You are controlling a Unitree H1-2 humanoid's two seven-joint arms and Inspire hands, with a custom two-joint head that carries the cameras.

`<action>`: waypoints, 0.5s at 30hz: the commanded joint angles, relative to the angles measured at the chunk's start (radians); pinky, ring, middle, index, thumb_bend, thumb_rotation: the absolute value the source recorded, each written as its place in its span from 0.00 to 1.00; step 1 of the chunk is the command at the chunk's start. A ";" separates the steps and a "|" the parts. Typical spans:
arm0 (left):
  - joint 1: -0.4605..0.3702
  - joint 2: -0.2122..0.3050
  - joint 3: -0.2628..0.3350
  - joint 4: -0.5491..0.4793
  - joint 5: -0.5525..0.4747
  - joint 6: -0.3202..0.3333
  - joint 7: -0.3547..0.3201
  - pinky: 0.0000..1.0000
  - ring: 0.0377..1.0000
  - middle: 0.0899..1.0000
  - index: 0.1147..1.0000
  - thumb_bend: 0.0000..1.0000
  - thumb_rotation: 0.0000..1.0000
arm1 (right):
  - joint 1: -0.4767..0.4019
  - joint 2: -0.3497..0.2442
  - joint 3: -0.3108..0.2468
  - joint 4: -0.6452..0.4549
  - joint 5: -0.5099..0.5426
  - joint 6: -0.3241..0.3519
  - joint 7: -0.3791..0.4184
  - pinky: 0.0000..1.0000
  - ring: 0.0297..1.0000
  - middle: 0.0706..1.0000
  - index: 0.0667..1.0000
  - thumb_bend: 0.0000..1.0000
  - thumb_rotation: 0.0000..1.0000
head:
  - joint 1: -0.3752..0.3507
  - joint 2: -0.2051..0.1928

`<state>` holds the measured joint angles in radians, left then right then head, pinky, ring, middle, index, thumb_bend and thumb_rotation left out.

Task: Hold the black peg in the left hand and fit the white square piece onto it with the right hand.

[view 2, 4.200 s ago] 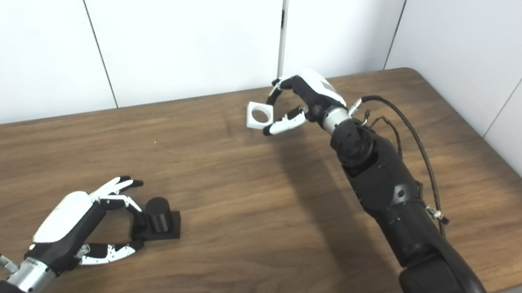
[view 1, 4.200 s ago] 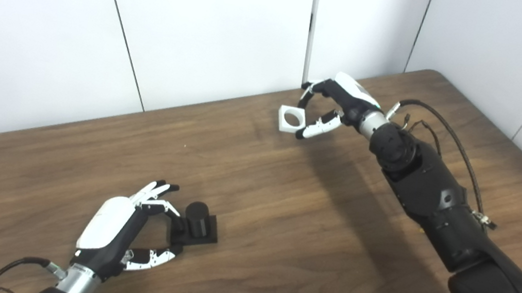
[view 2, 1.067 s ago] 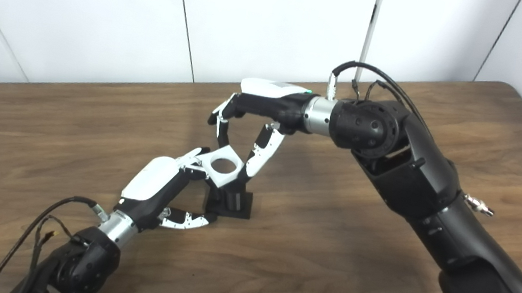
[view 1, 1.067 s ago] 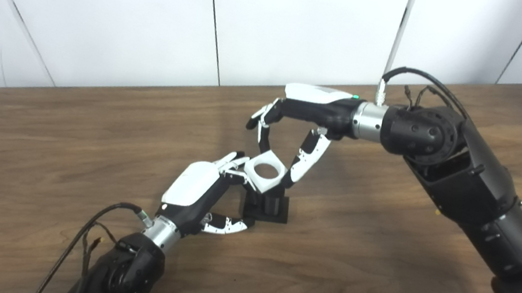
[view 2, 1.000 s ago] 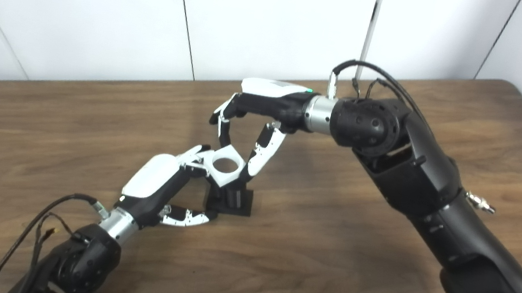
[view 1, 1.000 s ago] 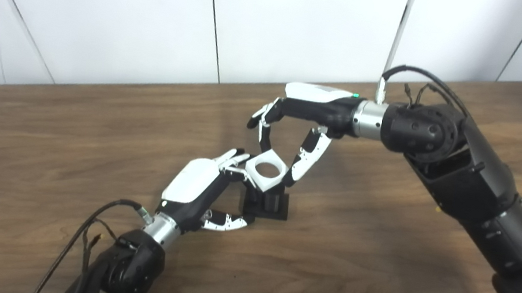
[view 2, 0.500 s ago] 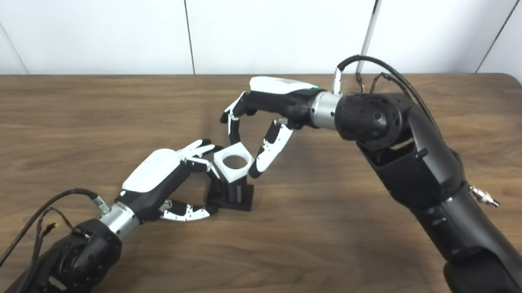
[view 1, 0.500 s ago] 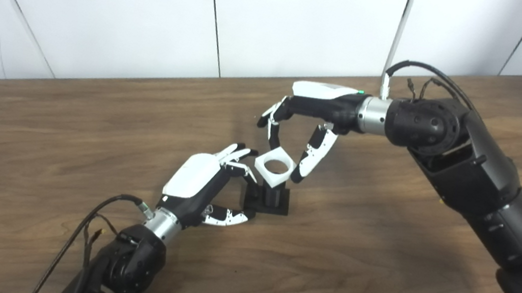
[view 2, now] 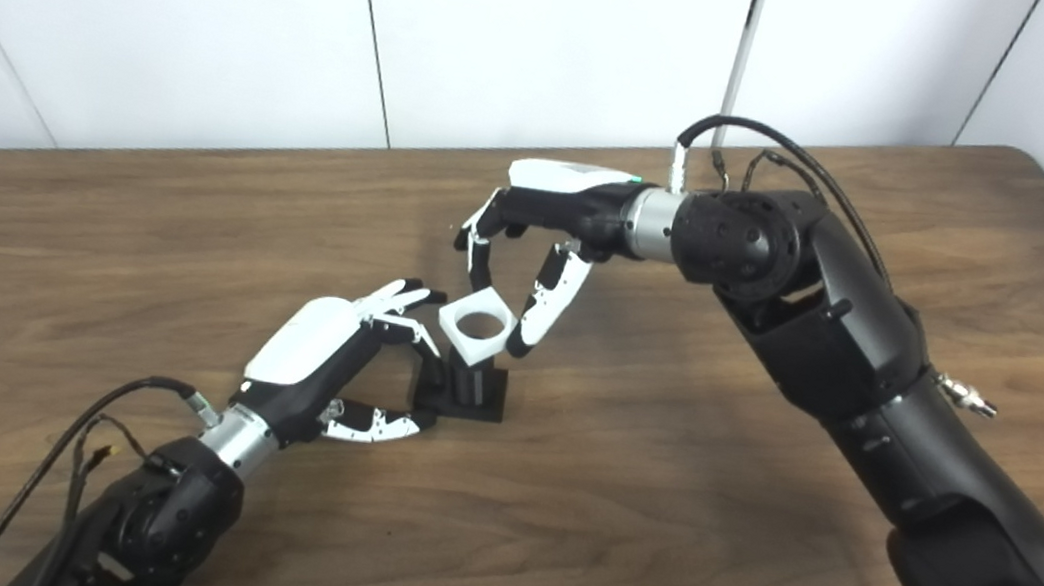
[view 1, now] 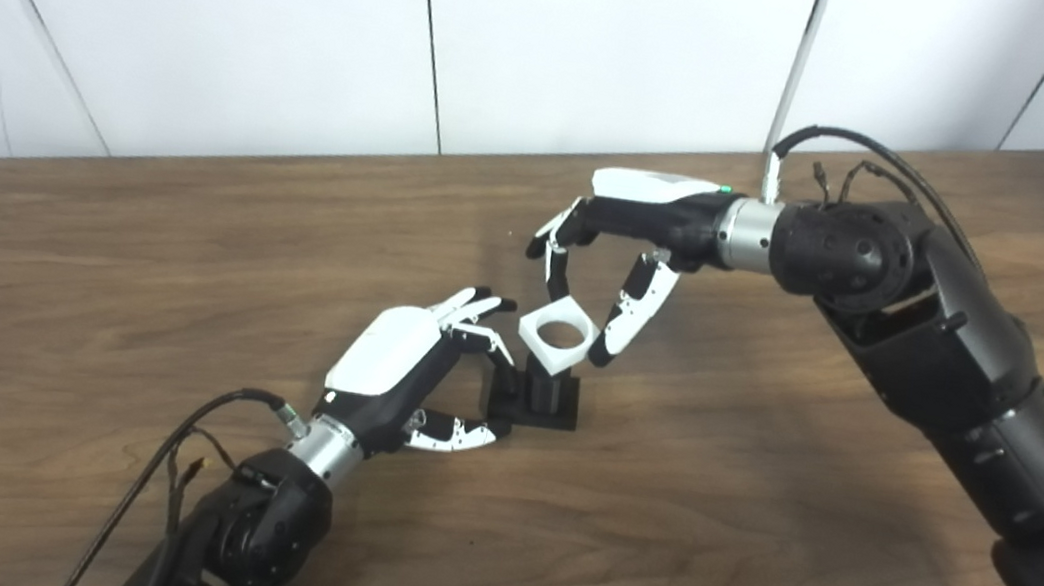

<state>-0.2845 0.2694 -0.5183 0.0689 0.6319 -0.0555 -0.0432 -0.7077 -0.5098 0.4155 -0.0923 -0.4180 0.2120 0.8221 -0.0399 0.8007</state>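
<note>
The left hand [view 1: 396, 367] grips the square base of the black peg [view 1: 541, 396], fingers and thumb closed on its left edge. Just right of it, the white square piece [view 1: 557, 338] is just above the upright peg, pinched between the right hand [view 1: 635, 237] fingers and thumb from above. The base rests on a wooden table [view 1: 133, 262] before white wall panels [view 1: 216, 11].

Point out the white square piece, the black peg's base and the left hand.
white square piece [view 1: 540, 339]: left eye view, on its near top face.
black peg [view 1: 559, 412]: left eye view, on its square base.
left hand [view 2: 305, 349]: right eye view, on the white back shell.
</note>
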 commanded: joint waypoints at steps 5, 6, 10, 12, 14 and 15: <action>0.051 0.020 -0.046 0.051 0.060 0.077 -0.114 0.92 0.97 0.91 0.43 0.52 0.09 | -0.020 0.007 -0.016 -0.004 0.007 -0.037 -0.032 0.82 0.88 0.82 0.44 0.52 0.14 | 0.002 0.001; 0.051 0.019 -0.045 0.052 0.060 0.075 -0.111 0.92 0.97 0.91 0.43 0.52 0.09 | -0.017 0.010 -0.016 -0.005 0.006 -0.034 -0.031 0.83 0.88 0.83 0.44 0.52 0.14 | 0.003 0.002; 0.050 0.018 -0.045 0.055 0.058 0.072 -0.109 0.92 0.97 0.91 0.43 0.52 0.09 | -0.010 0.023 -0.012 -0.009 0.006 -0.015 -0.022 0.85 0.89 0.83 0.44 0.52 0.14 | 0.004 0.003; 0.048 0.019 -0.045 0.056 0.057 0.072 -0.111 0.92 0.97 0.91 0.43 0.52 0.09 | -0.007 0.030 -0.009 -0.009 0.007 -0.014 -0.020 0.86 0.90 0.83 0.44 0.52 0.14 | 0.004 0.003; 0.048 0.018 -0.044 0.054 0.057 0.077 -0.114 0.93 0.97 0.92 0.43 0.52 0.09 | -0.002 0.039 -0.004 -0.007 0.004 -0.016 -0.021 0.87 0.90 0.83 0.44 0.52 0.14 | 0.004 0.002; 0.049 0.017 -0.044 0.053 0.057 0.078 -0.113 0.93 0.97 0.92 0.43 0.52 0.09 | 0.000 0.042 -0.001 -0.006 0.002 -0.017 -0.021 0.87 0.90 0.83 0.44 0.52 0.14 | 0.006 0.002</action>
<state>-0.2849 0.2685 -0.5189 0.0686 0.6327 -0.0534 -0.0432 -0.6690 -0.4708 0.4206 -0.0881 -0.4185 0.1978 0.8165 -0.0338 0.8023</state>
